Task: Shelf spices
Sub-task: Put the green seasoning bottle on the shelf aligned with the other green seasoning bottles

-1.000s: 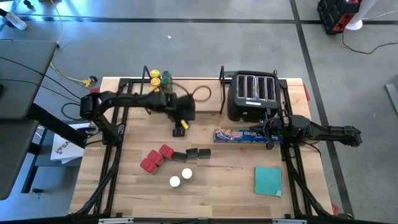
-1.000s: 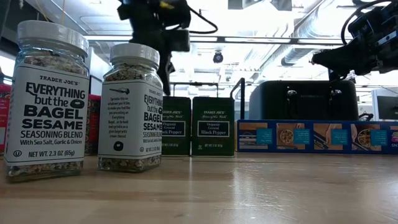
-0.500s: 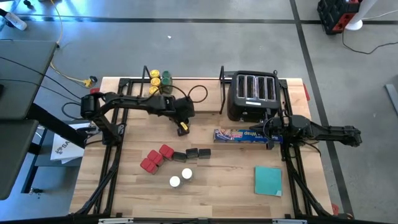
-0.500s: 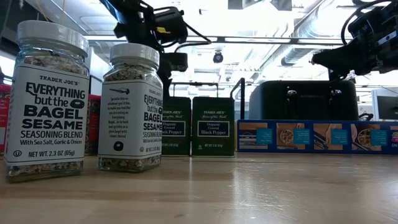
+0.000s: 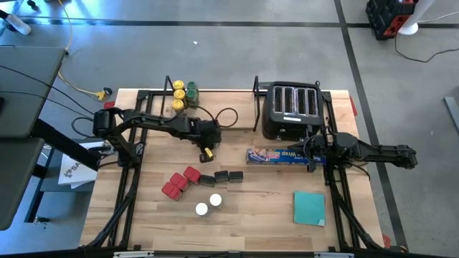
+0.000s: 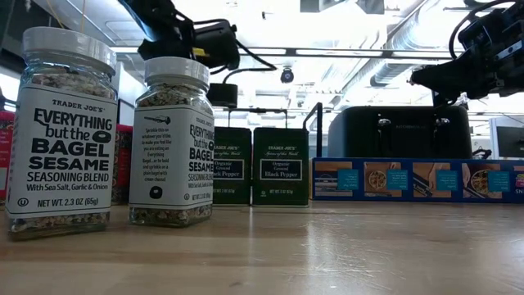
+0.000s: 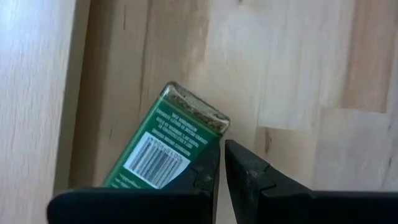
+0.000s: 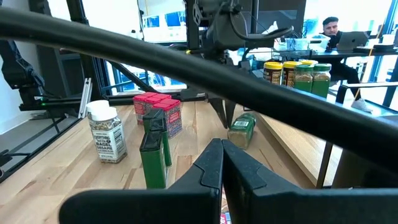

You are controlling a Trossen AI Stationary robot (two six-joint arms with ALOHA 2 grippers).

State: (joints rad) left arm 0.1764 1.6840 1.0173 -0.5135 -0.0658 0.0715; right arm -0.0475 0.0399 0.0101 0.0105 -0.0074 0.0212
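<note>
Lying tilted on the counter point(image 5: 272, 215) at the left hand point(image 5: 207, 152), a green-labelled spice jar point(image 7: 168, 140) sits beside its closed fingers; three red tins point(image 5: 181, 183), two white-capped jars point(image 5: 209, 205) at six o'clock; right hand point(image 5: 310, 149) closed.

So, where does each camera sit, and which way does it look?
High: overhead, looking down on table, both arms, shelf.
Low: at table height, facing two bagel jars, arms above.
Left wrist: looks down past shut jaws at lying green jar.
Right wrist: looks across table past shut jaws.
High and right wrist share the red tins.
</note>
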